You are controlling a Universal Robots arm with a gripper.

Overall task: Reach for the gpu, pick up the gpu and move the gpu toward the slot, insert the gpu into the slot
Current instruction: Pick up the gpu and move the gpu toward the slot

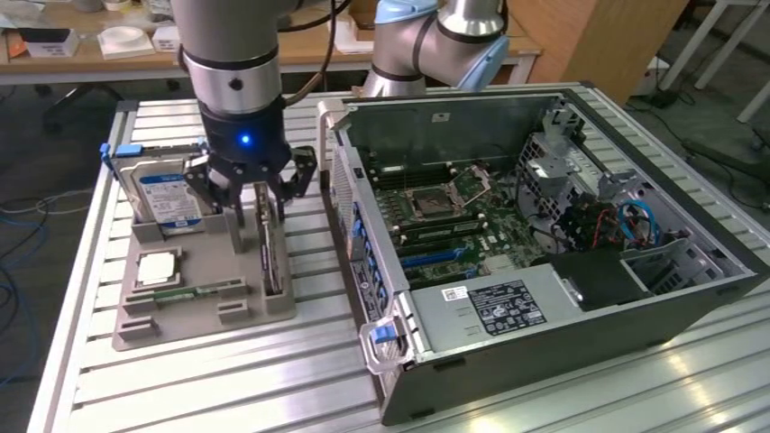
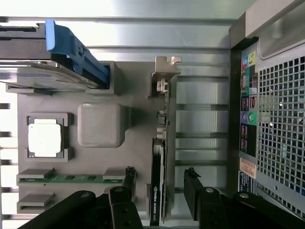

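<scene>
Wrist view shows the gripper (image 2: 159,174) open and empty, 1 finger either side of the gpu (image 2: 163,119). The gpu stands on edge in the grey holder (image 2: 136,90), its long axis square to the closing line.

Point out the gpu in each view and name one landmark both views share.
Exterior view: the gpu stands on edge in the grey holder, directly under the gripper, to the exterior view's left of the computer case.
Wrist view: the gpu stands between the open gripper's fingers, apart from both.
Shared landmark: the hard drive with the blue tab.
</scene>
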